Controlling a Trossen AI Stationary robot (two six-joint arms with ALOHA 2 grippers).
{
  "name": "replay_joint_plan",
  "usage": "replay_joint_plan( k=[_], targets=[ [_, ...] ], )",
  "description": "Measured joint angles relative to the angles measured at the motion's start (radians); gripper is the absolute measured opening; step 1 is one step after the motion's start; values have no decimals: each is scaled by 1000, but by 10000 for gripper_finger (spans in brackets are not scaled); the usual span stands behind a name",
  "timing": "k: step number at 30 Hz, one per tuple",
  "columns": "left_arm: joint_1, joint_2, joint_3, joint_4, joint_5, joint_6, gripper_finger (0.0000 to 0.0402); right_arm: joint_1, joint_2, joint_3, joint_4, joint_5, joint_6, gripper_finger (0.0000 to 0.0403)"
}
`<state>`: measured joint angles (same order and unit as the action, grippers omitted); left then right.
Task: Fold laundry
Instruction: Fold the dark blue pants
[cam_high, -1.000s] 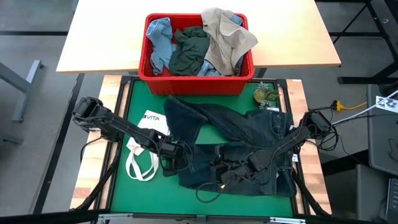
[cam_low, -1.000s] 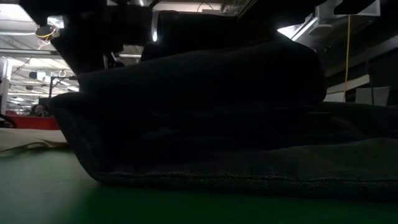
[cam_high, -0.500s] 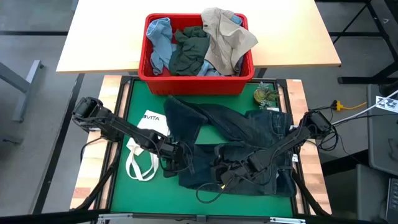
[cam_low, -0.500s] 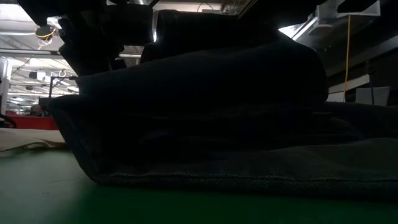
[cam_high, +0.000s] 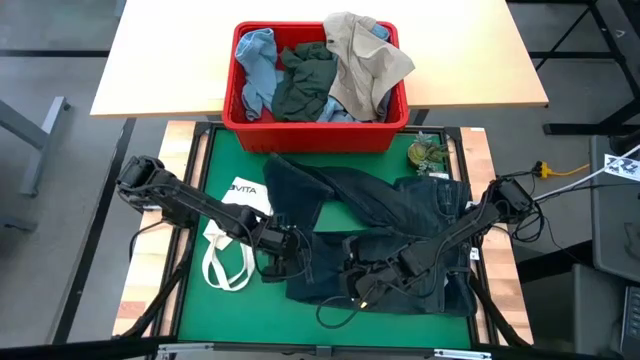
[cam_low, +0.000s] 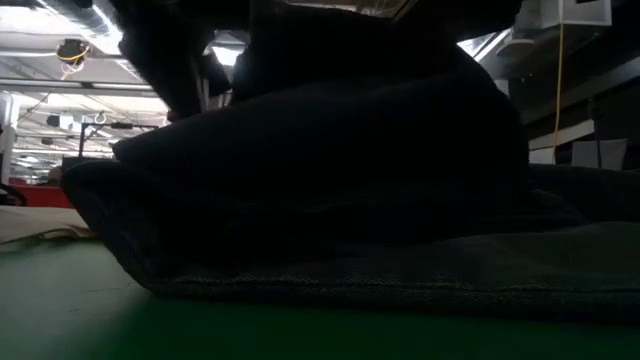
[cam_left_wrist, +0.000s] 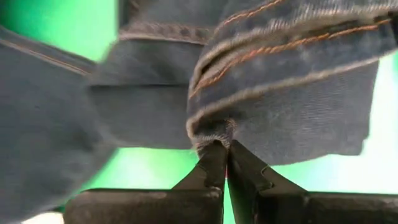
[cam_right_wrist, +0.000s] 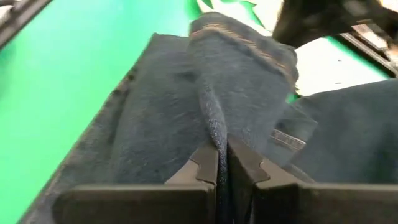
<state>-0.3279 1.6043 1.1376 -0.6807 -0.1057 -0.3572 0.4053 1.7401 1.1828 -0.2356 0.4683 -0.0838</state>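
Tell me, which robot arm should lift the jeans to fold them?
Probably both together, led by the left. The left tool is shut on the jeans' hem at their outer edge, free to swing over. The right tool pinches a fold nearer the middle.

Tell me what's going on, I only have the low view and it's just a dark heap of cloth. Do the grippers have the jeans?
Observer: Yes. The left gripper is shut on a hem of the jeans, seen from its wrist.
Operator: And the right one?
Observer: The right gripper is shut on a fold of the jeans too.
Operator: Where are they on the table?
Observer: From above, both sit at the jeans' near edge, the left gripper at its left corner, the right gripper nearer the middle.
Operator: Any other laundry?
Observer: The red bin behind the green mat holds more clothes.
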Motion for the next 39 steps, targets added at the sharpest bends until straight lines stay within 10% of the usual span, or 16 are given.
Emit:
replay_joint_plan(
  k=[11, 23, 39],
  targets=[
    [37, 0, 176, -15, -279, 309, 0, -1, -4, 0, 1, -194, 0, 27],
    [101, 0, 177, 185, -180, 474, 0, -2, -35, 0, -19, -473, -1, 178],
    [143, 135, 177, 619, -84, 791, 0, 1, -358, 0, -284, -483, 0, 195]
  ],
)
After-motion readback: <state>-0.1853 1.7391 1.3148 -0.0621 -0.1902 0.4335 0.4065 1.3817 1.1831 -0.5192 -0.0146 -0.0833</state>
